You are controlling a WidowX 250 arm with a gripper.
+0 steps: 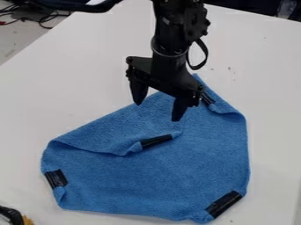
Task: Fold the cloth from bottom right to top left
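Camera view: tool (157,111), fingers spread, over partly folded cloth (141,180) on table (76,83).

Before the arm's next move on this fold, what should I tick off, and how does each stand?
- Black gripper open: ok, fingers apart.
- Gripper at the blue cloth's bottom-right corner: not ok, it hangs over the upper part.
- Corner's black tape exposed: ok.
- Upper-left flap spread flat: not ok, folded inward.
- Fingertips clear of the cloth: cannot tell, height unclear.
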